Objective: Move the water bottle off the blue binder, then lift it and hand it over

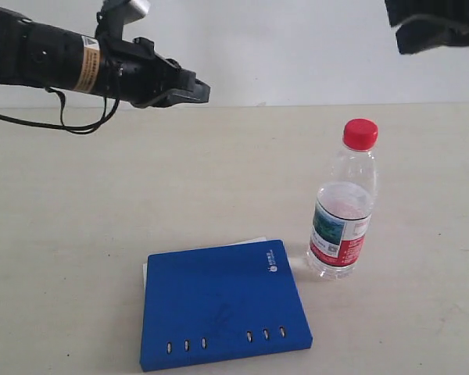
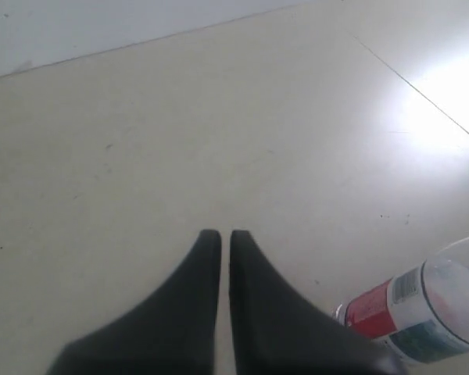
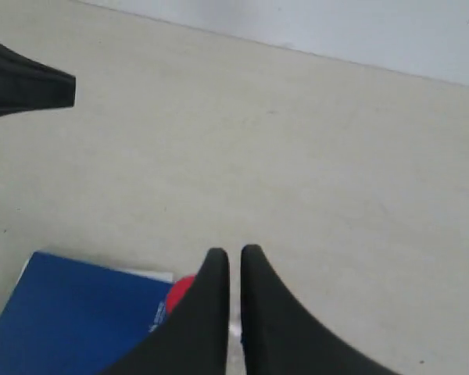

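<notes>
Water bottle (image 1: 344,211): stands upright on the table (image 1: 102,195), just right of the blue binder, base fully off the cover; red cap (image 1: 360,133) on.
Blue binder (image 1: 219,305): lies flat, near centre, slotted edge nearest; top bare; white pages peek out along the far left edge.
Left gripper (image 2: 224,234): high over the far left of the table, fingers pressed narrow, nothing between them.
Right gripper (image 3: 234,251): high at the far right, over the bottle's cap as judged from the wrist view; fingers closed, empty.
Step in hand: the clearing step looks done; the lift and handover, most likely of the bottle, are not yet begun.
Next move calls for: one gripper to spread its fingers, descend to the bottle and close around it below the cap.
Risk: the binder lies flush on the table, so a finger may fail to get under; the right arm's descent passes close to the bottle and could tip it.
</notes>
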Robot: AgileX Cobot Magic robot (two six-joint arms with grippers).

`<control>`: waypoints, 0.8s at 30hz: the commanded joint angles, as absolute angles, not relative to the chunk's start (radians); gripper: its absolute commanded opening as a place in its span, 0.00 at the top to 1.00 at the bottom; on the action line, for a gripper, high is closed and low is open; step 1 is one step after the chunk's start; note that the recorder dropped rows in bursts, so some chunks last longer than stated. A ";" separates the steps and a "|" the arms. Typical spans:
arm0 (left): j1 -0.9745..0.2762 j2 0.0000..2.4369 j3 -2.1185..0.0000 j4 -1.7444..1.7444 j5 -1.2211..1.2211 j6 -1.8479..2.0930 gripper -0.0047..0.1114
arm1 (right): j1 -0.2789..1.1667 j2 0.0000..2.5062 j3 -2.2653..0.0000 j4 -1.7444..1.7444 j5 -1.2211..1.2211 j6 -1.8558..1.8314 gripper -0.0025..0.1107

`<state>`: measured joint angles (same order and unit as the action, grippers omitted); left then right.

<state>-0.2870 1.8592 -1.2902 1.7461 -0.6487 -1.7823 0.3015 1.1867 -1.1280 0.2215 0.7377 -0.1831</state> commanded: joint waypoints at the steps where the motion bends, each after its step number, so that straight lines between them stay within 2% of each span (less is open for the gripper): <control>1: -0.288 1.765 -1.225 1.744 -0.627 -1.759 0.92 | 0.299 1.101 -0.883 0.294 0.640 -0.268 0.91; 2: -0.288 1.756 -1.215 1.744 -0.627 -1.759 0.92 | 0.299 1.099 -0.854 0.304 0.627 -0.276 0.84; 6: -0.288 1.730 -1.176 1.744 -0.627 -1.759 0.92 | 0.299 1.094 -0.828 0.323 0.603 -0.278 0.32; 9: -0.288 1.728 -1.159 1.744 -0.627 -1.751 0.92 | 0.299 1.089 -0.828 0.337 0.646 -0.300 0.08; 12: -0.288 1.728 -1.159 1.744 -0.612 -1.735 0.92 | 0.301 1.102 -0.803 0.449 0.648 -0.416 0.05; 13: -0.288 1.728 -1.159 1.744 -0.604 -1.733 0.92 | 0.301 1.119 -0.772 0.496 0.568 -0.477 0.05; 16: -0.288 1.728 -1.159 1.744 -0.604 -1.733 0.92 | 0.301 1.155 -0.746 0.506 0.490 -0.478 0.05; 24: -0.288 1.728 -1.159 1.744 -0.590 -1.718 0.92 | 0.301 1.323 -0.745 0.538 0.470 -0.490 0.05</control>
